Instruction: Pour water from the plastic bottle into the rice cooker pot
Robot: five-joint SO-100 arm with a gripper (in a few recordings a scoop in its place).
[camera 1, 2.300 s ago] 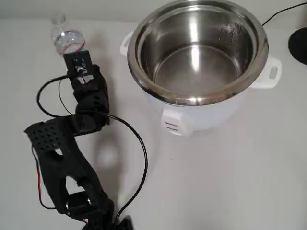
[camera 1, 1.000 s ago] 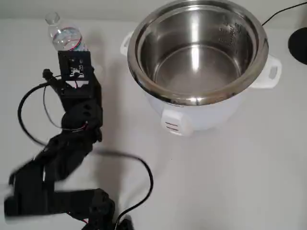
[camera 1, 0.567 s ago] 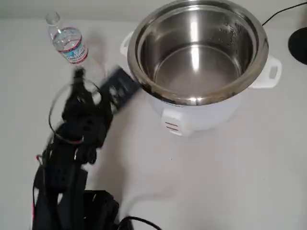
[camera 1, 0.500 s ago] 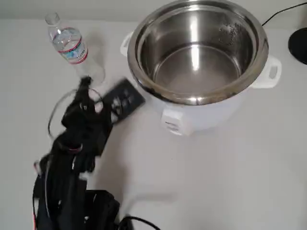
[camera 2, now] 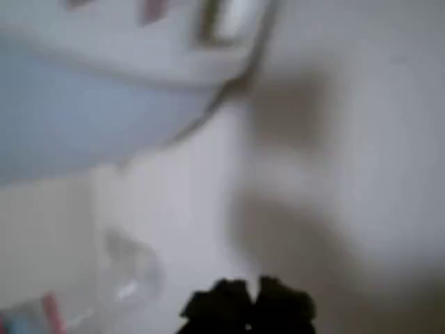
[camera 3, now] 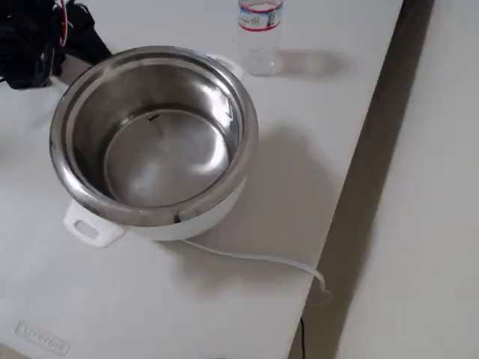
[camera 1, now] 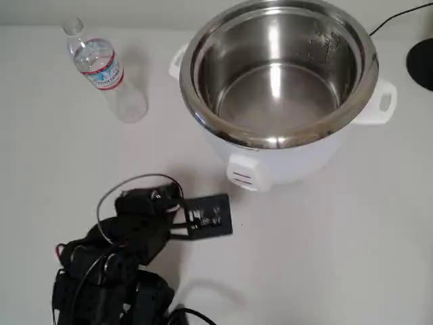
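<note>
The plastic bottle stands upright and alone at the table's upper left, clear with a red, white and blue label; it also shows at the top of the fixed view. The rice cooker pot is large and shiny steel, seated in its white body with side handles, and it shows again in the fixed view. My gripper hangs low in front of the cooker, well away from the bottle. In the blurred wrist view its dark fingertips sit together with nothing between them, the bottle smeared at lower left.
My black arm is folded at the bottom left with a looping cable. A white cord runs from the cooker toward the table's right edge. A dark round object sits at the far right.
My gripper has left the bottle and the arm has swung back and down, from beside the bottle to the space in front of the cooker. The bottle stays standing at upper left.
</note>
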